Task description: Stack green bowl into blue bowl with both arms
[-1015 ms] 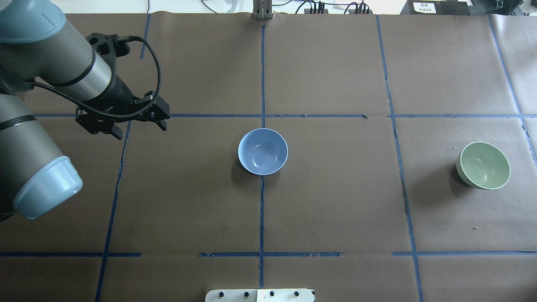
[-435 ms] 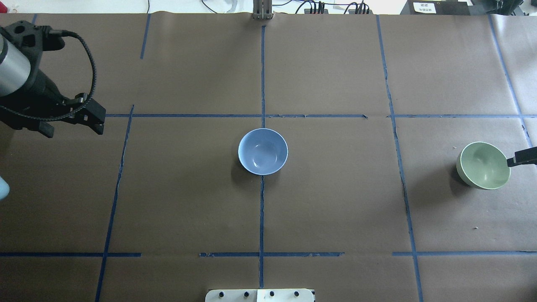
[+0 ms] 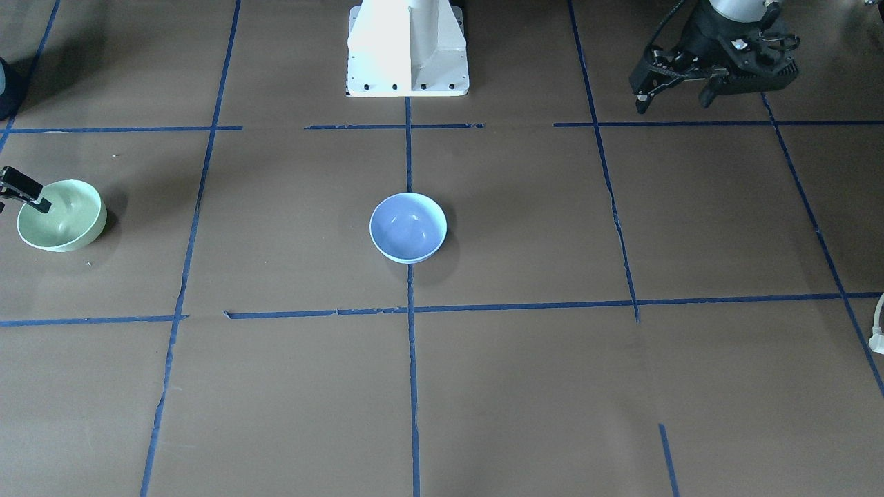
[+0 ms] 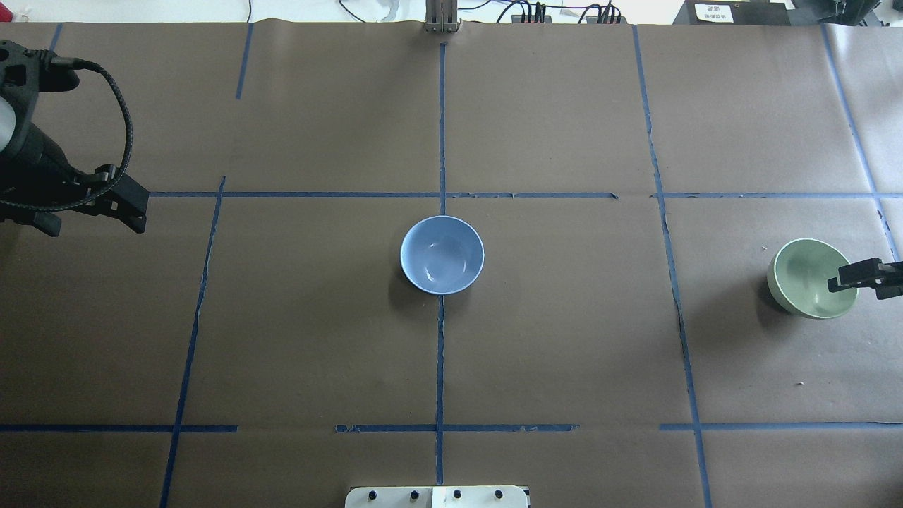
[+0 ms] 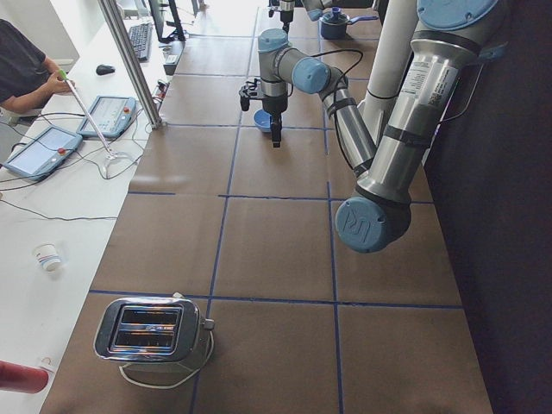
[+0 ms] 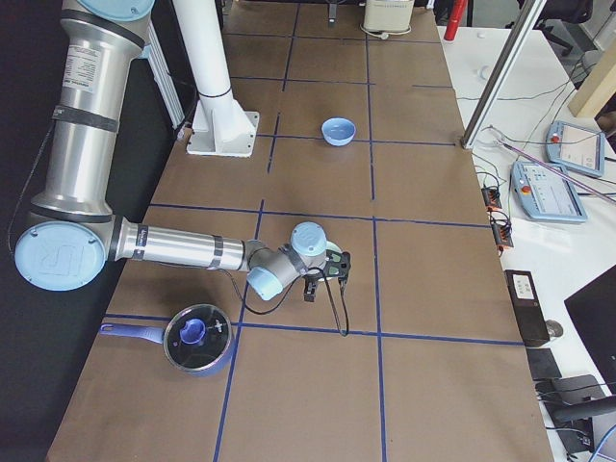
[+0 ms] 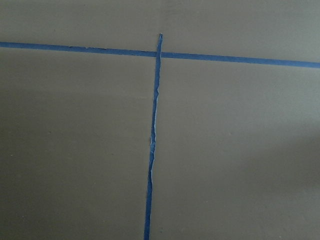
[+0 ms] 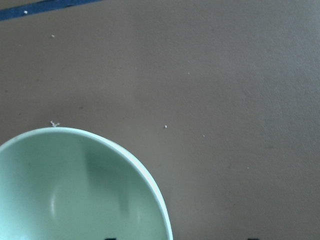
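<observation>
While apart, green bowl (image 4: 801,279), blue bowl (image 4: 442,255), upright

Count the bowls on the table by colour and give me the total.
Green bowl: 1
Blue bowl: 1
Total: 2

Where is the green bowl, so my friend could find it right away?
Look at the big brown table crossed by blue tape lines. A blue bowl sits in its middle; the green bowl stands alone, far off on the robot's right side. It is pale mint, and black fingers hover at its rim.
</observation>
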`<action>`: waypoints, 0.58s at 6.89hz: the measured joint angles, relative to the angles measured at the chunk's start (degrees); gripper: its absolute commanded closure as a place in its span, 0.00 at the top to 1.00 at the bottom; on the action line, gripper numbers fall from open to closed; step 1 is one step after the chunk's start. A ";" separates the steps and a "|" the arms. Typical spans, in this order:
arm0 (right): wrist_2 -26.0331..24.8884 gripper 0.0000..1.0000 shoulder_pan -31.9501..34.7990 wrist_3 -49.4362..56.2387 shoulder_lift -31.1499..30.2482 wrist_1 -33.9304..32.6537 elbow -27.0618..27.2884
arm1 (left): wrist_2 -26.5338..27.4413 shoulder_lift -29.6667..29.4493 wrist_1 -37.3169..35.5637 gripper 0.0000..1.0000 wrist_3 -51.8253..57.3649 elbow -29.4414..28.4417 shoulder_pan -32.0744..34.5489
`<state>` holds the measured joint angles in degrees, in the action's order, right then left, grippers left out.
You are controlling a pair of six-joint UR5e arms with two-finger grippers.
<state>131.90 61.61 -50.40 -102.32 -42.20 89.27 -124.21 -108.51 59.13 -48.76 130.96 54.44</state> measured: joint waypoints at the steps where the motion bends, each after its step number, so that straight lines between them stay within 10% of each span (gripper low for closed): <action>1: 0.01 0.00 -0.12 -0.62 0.04 0.09 -0.10 | 0.00 0.09 -0.07 1.00 0.02 -0.02 0.22; 4: 0.17 0.00 0.04 -1.06 0.08 0.39 0.69 | 0.01 0.39 -0.04 1.00 0.04 -0.48 0.61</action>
<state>132.07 61.65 -51.46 -102.25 -41.82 89.97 -124.20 -108.11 59.08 -48.72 130.48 55.05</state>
